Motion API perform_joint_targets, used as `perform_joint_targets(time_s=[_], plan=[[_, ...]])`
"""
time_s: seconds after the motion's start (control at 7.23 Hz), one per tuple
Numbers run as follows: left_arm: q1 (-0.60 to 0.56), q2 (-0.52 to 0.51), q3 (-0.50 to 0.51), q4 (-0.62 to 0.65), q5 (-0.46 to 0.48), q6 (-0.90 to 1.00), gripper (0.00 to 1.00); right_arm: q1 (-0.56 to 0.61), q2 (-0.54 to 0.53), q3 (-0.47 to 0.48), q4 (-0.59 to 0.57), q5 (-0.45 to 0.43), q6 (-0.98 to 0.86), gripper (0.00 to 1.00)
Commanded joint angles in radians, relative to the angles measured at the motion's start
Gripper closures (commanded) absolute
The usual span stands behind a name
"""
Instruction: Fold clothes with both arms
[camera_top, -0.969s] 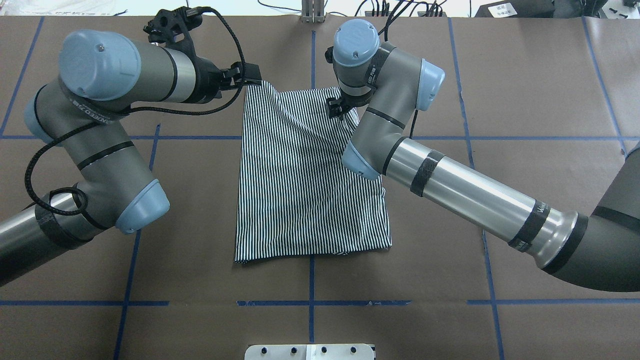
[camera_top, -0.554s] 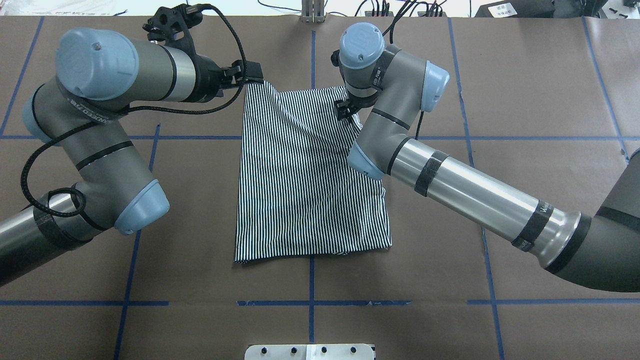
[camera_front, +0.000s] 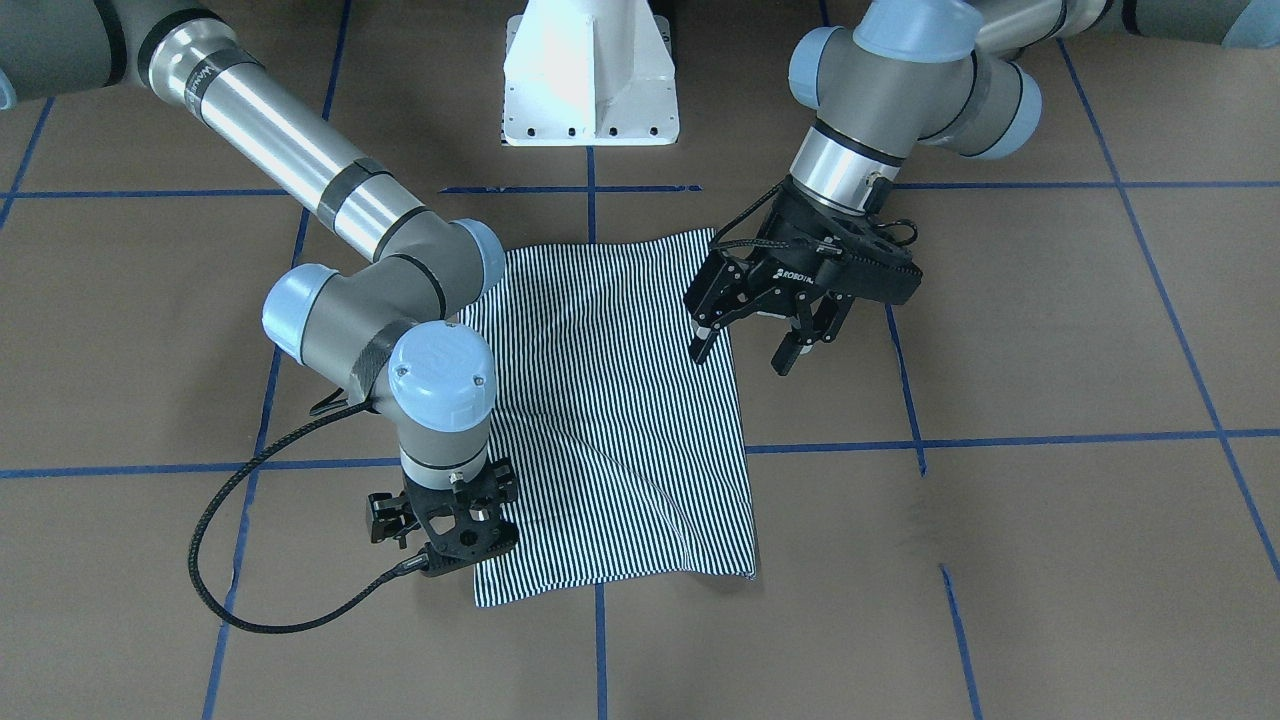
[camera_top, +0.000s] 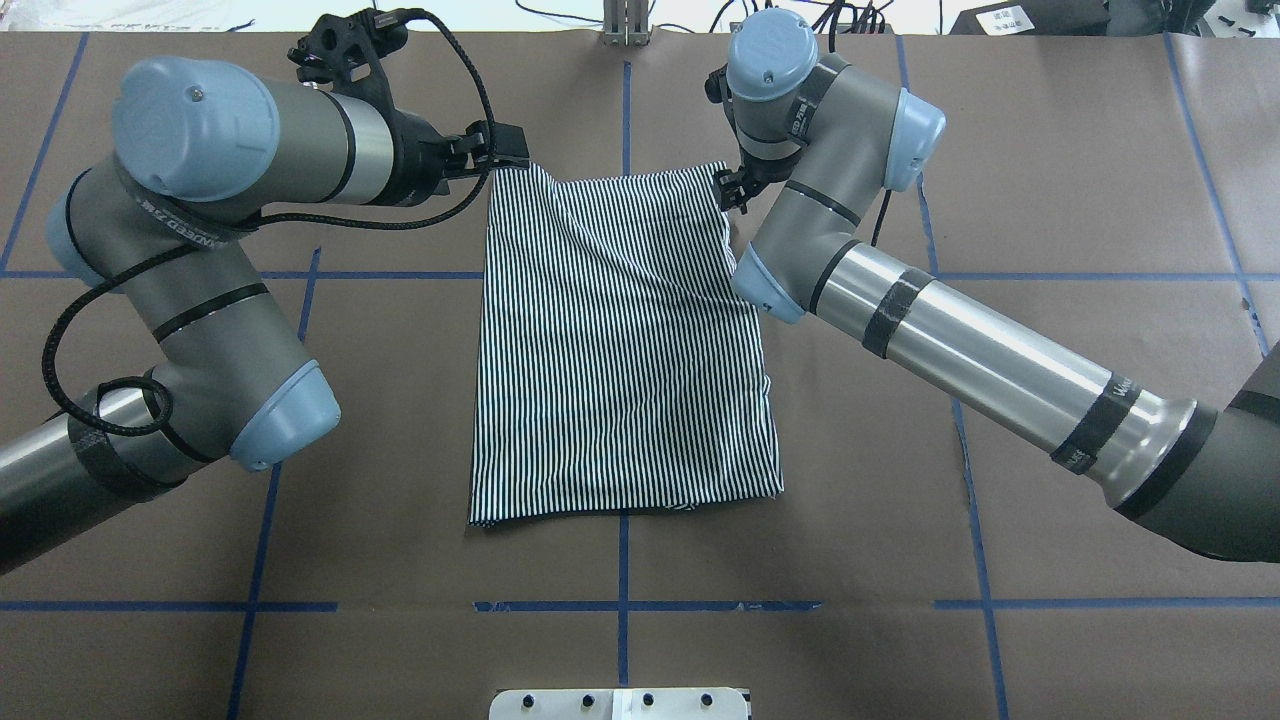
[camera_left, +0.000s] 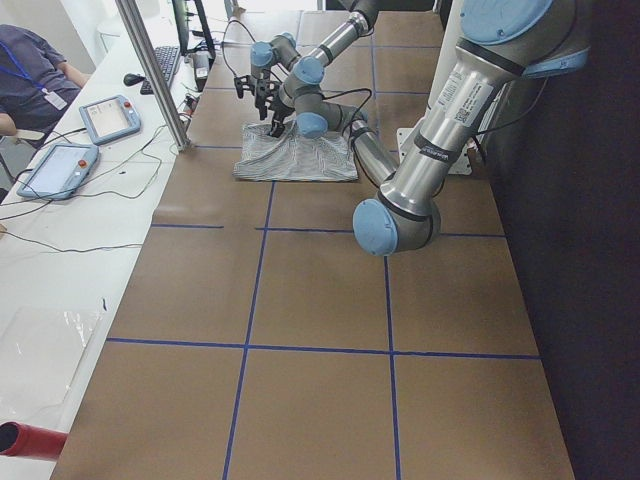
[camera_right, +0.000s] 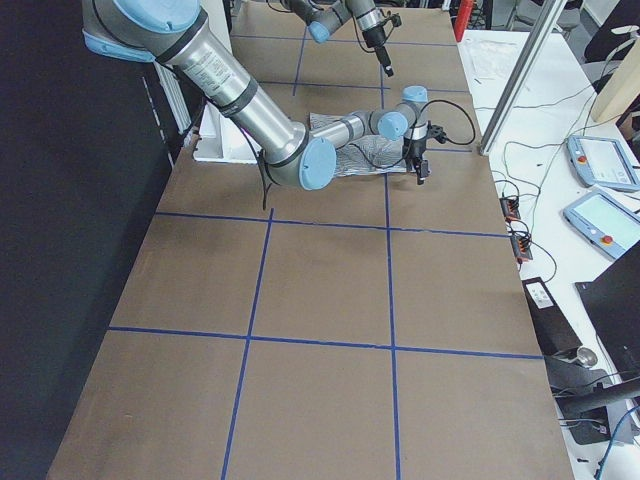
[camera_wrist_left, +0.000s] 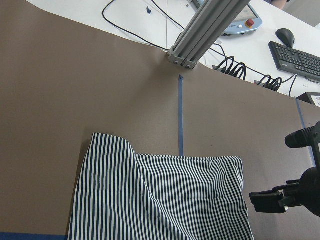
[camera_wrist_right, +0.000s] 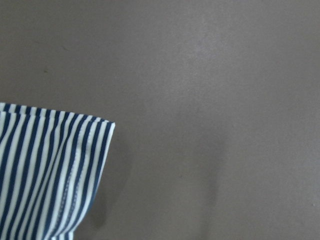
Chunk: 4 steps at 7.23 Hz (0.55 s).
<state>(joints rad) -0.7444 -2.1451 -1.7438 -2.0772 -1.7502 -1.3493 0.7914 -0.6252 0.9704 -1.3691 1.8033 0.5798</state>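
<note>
The striped shirt (camera_top: 620, 350) lies on the brown table as a folded rectangle, with a diagonal crease near its far edge (camera_front: 610, 400). My left gripper (camera_front: 740, 360) hangs open above the table by the shirt's far-left corner (camera_top: 510, 150), with nothing between its fingers. My right gripper (camera_top: 728, 188) points down just off the far-right corner (camera_front: 445, 535); it is open. In the right wrist view that corner of the shirt (camera_wrist_right: 45, 170) rests flat on the table. The left wrist view shows the shirt's far edge (camera_wrist_left: 160, 200).
Blue tape lines (camera_top: 620, 605) grid the table. The white pedestal base (camera_front: 590, 80) stands on the robot's side. An aluminium post (camera_wrist_left: 205, 27) and cables stand past the far edge. A side bench holds tablets (camera_left: 105, 118), with a seated person (camera_left: 30, 70).
My right gripper moved from over the shirt's far edge outward to just past its far-right corner, and that edge now lies flatter. The left arm barely moved.
</note>
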Motion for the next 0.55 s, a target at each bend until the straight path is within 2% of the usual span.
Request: perform_joint_targets(time_s=[0.0,0.14,0.28,0.42], plan=[[0.0,0.002,-0.005,0.002,-0.003,-0.001,0.0,0.029,0.01,0.019,0.004,0.008,-0.006,0.0],[0.0,0.014,-0.011,0.0,-0.082,-0.016,0.0,0.032,0.01,0.072,-0.005,0.043,0.002,0.0],[0.0,0.037,-0.011,0.003,-0.156,-0.115,0.0,0.034,-0.001,0.138,-0.065,0.126,0.006,0.0],[0.006,0.072,-0.029,0.012,-0.161,-0.216,0.0,0.031,-0.042,0.251,-0.161,0.155,0.014,0.0]])
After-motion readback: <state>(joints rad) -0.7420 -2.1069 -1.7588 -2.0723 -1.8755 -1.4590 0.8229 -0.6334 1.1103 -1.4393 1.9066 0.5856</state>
